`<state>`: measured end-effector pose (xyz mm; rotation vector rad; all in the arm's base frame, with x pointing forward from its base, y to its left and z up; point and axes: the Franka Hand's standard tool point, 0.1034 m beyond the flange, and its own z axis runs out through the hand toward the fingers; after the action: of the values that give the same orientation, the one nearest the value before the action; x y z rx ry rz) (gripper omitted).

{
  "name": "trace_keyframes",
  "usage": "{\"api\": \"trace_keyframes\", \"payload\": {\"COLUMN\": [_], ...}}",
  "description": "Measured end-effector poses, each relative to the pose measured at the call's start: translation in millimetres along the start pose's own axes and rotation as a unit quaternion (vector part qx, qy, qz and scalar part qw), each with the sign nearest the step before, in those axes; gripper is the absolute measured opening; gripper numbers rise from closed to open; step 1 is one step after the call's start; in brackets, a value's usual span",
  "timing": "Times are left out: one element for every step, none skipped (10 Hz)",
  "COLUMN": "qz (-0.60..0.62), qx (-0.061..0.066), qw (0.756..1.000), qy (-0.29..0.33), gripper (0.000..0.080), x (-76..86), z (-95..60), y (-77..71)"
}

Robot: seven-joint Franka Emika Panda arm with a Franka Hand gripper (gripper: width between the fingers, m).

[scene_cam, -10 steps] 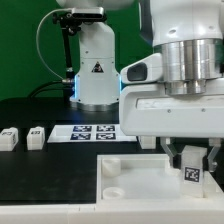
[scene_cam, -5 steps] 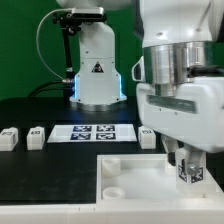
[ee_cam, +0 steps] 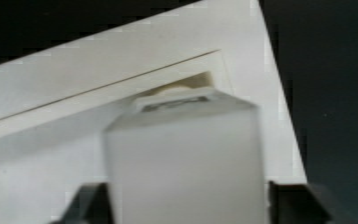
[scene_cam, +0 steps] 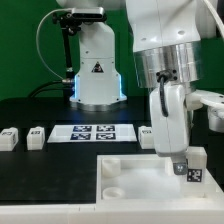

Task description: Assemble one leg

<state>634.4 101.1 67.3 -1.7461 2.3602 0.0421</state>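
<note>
The tool (scene_cam: pixel 186 160) is clamped on the leg (scene_cam: pixel 193 171), whose square black-and-white tag carries no readable writing.

The big flat white square plate (scene_cam: pixel 150 180) is cut off by the exterior view's bottom and right edges. The robot's gripper (scene_cam: pixel 186 163) hides most of the small white block leg (scene_cam: pixel 193 168).

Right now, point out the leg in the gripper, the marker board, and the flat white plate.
the leg (scene_cam: pixel 192 169), exterior view, on its tagged face.
the gripper (scene_cam: pixel 187 164), exterior view, between its fingertips.
the marker board (scene_cam: pixel 93 131), exterior view, on its tagged top.
the plate (scene_cam: pixel 128 180), exterior view, on bare surface beside a corner socket.
</note>
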Motion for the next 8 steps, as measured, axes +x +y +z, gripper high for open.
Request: {"api": "trace_keyframes", "payload": {"qz": [-0.017, -0.018, -0.117, -0.227, -0.279, -0.327, -0.381, -0.407], "qx": [0.000, 0.000, 0.004, 0.000, 0.000, 0.000, -0.001, -0.002], "qw": [1.000, 1.000, 0.993, 0.974, 0.960, 0.945, 0.924, 0.913], "qy": [0.000, 0.000, 0.010, 0.010, 0.008, 0.009, 0.013, 0.013], "gripper": [0.0525, 0.0610, 0.0610, 0.0642, 0.0647, 0.0647, 0.0649, 0.0649], "x": [0.2, -0.7, -8.1, -18.2, -22.0, -19.9, -18.2, -18.0], "z": [0.2, 0.8, 1.4, 1.1, 0.6, 0.9, 0.8, 0.8], "y": [0.0, 0.8, 2.0, 6.0, 8.0, 7.2, 6.3, 6.0]}}
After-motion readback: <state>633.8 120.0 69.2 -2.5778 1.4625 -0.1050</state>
